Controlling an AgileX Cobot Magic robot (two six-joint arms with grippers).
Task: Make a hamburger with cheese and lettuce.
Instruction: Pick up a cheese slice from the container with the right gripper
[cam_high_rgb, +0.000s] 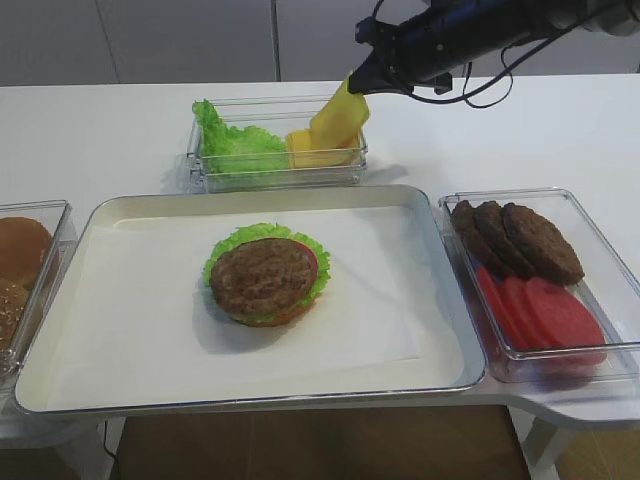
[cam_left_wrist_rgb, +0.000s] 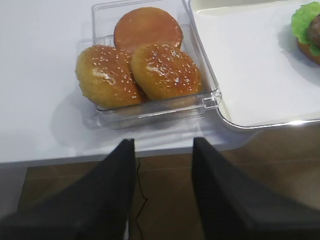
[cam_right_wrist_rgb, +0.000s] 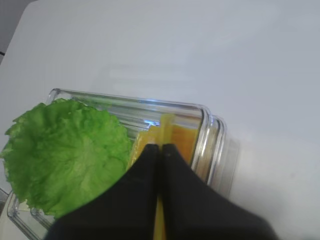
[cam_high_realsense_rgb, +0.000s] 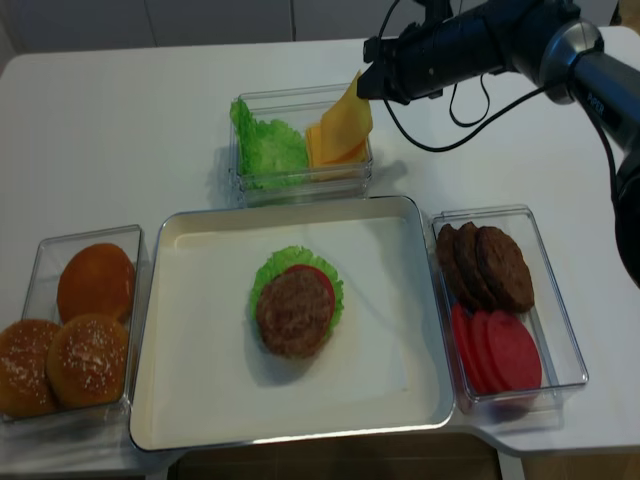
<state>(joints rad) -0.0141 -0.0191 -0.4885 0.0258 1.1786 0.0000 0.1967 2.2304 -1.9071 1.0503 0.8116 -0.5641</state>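
The hamburger sits in the middle of the paper-lined tray, with its brown patty on top, a red tomato slice under it and a green lettuce rim. My right gripper is shut on a yellow cheese slice, which hangs from it, lifted over the clear box at the back. More cheese and loose lettuce lie in that box. My left gripper is open and empty over the table's front edge.
A clear box of sesame buns stands left of the tray. Another clear box on the right holds brown patties and tomato slices. The white table drops off in front.
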